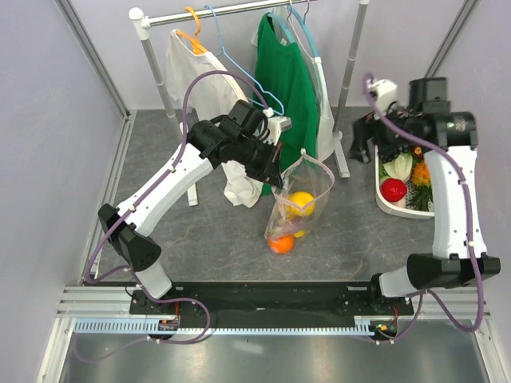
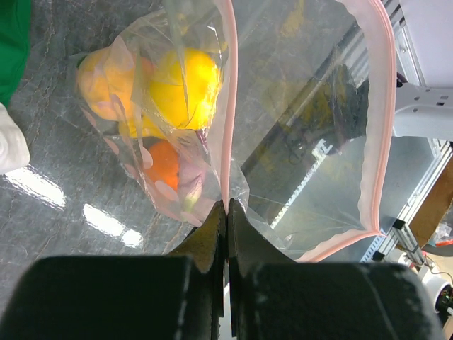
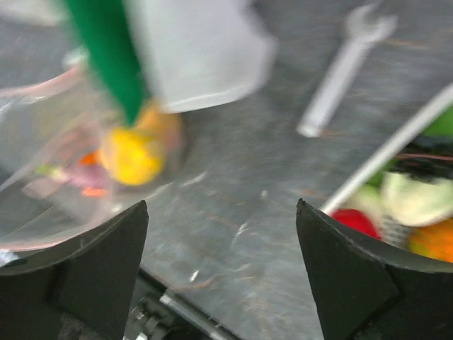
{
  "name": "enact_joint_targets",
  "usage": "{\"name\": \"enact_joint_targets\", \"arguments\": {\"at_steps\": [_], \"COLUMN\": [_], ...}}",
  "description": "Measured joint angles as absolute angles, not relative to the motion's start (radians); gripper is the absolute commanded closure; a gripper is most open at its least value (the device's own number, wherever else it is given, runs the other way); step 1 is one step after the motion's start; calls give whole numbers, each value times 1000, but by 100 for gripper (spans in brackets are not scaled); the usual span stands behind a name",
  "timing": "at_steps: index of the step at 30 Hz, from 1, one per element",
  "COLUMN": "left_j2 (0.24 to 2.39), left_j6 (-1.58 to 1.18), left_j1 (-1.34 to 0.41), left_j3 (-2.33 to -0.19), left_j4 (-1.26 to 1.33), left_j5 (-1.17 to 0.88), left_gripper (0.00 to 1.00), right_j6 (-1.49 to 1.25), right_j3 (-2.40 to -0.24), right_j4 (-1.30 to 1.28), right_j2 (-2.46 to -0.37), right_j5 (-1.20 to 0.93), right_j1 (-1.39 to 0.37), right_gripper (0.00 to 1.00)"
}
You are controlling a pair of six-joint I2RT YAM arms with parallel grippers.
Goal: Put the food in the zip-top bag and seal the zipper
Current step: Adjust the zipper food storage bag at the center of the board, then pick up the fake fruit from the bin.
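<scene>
The clear zip-top bag (image 1: 299,203) hangs in the middle of the table with its mouth held open. My left gripper (image 1: 275,171) is shut on the bag's pink zipper strip (image 2: 226,113) at the left rim and holds it up. Inside the bag lie a yellow fruit (image 1: 302,203), an orange one (image 1: 281,243) and a peach-coloured one (image 2: 99,81). My right gripper (image 1: 363,144) is open and empty, raised between the bag and the white basket (image 1: 391,209). The basket holds a red fruit (image 1: 393,190), a pale green vegetable (image 1: 399,166) and orange food (image 1: 421,171).
A clothes rack (image 1: 239,9) with a white shirt (image 1: 200,80) and a green shirt (image 1: 289,76) stands at the back, its right leg (image 1: 345,88) close to my right gripper. A white cloth (image 1: 239,187) hangs by my left arm.
</scene>
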State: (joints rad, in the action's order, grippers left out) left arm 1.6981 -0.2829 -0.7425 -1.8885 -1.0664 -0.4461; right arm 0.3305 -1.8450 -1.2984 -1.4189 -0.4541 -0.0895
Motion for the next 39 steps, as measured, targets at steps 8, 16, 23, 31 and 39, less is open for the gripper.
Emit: {"name": "enact_joint_targets", "arguments": {"at_steps": [8, 16, 23, 31, 39], "left_j2": [1698, 1699, 1723, 1727, 1727], "left_j6": [-283, -283, -283, -284, -284], "left_j1": [-742, -742, -742, -742, -742], "left_j3": [-1889, -1889, -1893, -1893, -1883], "left_j4": [-1065, -1063, -1056, -1042, -1038], "left_j5": [-447, -447, -448, -450, -452], "left_gripper": [98, 98, 98, 98, 98], "right_j6": [427, 422, 369, 351, 345], "right_j3": [-2059, -2039, -2064, -2111, -2119], "right_j4": [-1303, -1169, -957, -794, -654], "right_j2": [-1642, -1765, -1882, -2110, -2171], "right_j5": [-445, -360, -379, -368, -315], "right_j1": [276, 403, 392, 364, 309], "right_gripper": [2, 2, 2, 2, 2]}}
